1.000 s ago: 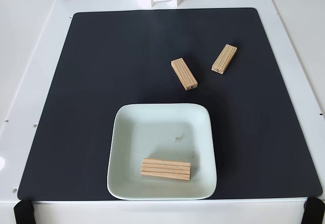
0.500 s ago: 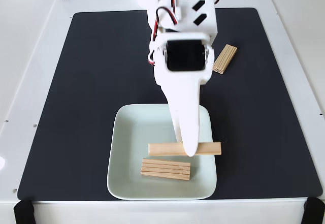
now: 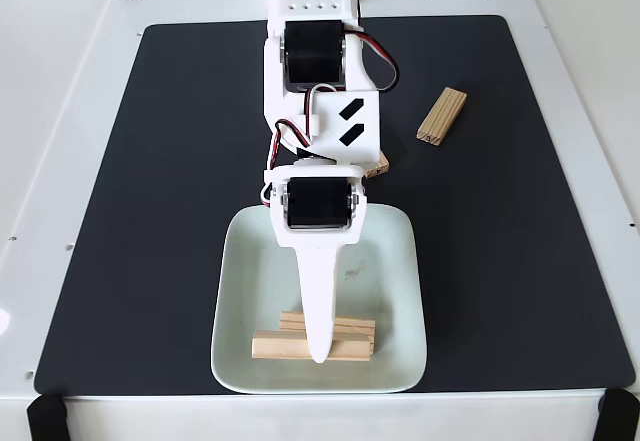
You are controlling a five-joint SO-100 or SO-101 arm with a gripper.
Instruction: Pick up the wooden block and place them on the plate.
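Pincer [image 3: 318, 346] grips a block [image 3: 275, 346] low over the plate [image 3: 400, 261], just in front of a block [image 3: 352, 323] lying there. Arm hides most of a third [image 3: 379, 168]; fourth [image 3: 442, 116] lies on black mat [image 3: 180, 181], white desk [image 3: 60, 111] beneath.

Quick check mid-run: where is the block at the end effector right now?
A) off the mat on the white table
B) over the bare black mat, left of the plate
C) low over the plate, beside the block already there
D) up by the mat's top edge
C: the held wooden block sits at the end effector inside the mint-green plate, against the earlier-placed block.
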